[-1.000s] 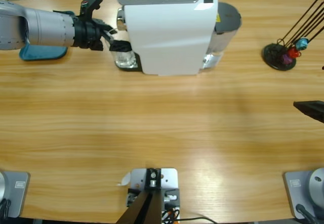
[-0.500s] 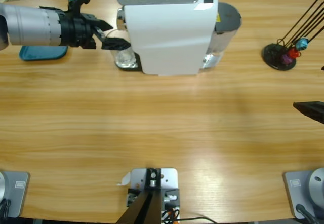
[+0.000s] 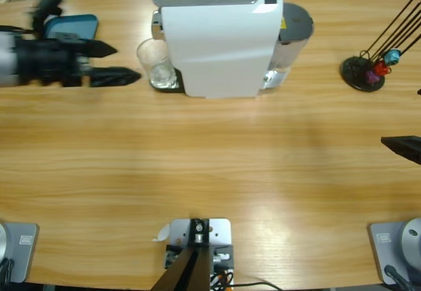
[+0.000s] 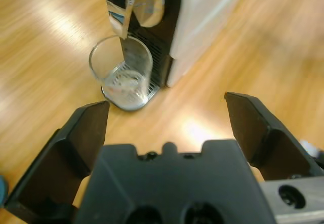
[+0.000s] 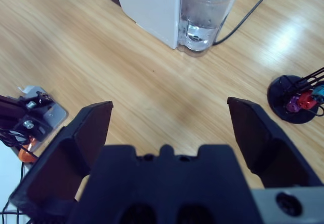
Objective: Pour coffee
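Observation:
An empty clear glass [image 3: 155, 64] stands upright on the drip tray of the white coffee machine [image 3: 220, 41], under its chrome spout [image 4: 119, 6]. My left gripper [image 3: 128, 62] is open a short way to the left of the glass and touches nothing. The left wrist view shows the glass [image 4: 121, 74] beyond the spread jaws of that gripper [image 4: 167, 105]. My right gripper [image 5: 169, 105] is open and empty, showing only as a black tip [image 3: 401, 143] at the right edge of the high view.
The machine's water tank [image 3: 294, 31] stands at its right end, with a cable [image 5: 253, 11] running off behind it. A black stand with thin rods [image 3: 365, 70] is at the far right. A teal object [image 3: 72, 24] lies at the far left.
My left gripper has let go of the glass and drawn back to the left, jaws spread. The glass stays under the spout. The right arm has moved only slightly.

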`<control>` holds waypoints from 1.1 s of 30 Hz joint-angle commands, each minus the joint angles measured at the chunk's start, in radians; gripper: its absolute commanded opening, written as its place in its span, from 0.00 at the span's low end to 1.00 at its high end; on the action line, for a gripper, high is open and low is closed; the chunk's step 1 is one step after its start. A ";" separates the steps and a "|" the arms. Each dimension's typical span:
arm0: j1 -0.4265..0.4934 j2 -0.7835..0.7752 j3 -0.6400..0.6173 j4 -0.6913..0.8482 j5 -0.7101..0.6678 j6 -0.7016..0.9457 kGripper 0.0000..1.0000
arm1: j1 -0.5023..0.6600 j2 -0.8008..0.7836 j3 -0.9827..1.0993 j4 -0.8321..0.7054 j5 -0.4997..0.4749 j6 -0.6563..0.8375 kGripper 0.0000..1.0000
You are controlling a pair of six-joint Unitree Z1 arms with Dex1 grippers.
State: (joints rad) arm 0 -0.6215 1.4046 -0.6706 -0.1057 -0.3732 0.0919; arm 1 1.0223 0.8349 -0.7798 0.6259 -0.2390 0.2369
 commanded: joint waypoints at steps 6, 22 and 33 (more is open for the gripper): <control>0.005 -0.590 -0.030 0.509 0.209 -0.012 0.92 | -0.011 0.128 0.009 -0.033 -0.018 -0.049 0.94; 0.005 -0.653 0.025 0.573 0.369 0.014 0.94 | -0.349 0.382 -0.177 -0.118 0.203 -0.105 0.00; 0.005 -0.633 0.071 0.505 0.427 0.003 0.93 | -0.362 0.571 -0.345 -0.121 0.226 -0.159 0.00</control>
State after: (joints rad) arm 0 -0.6202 0.7764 -0.6521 0.4194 0.0331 0.0918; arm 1 0.6800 1.2971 -1.0580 0.5068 -0.0343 0.1118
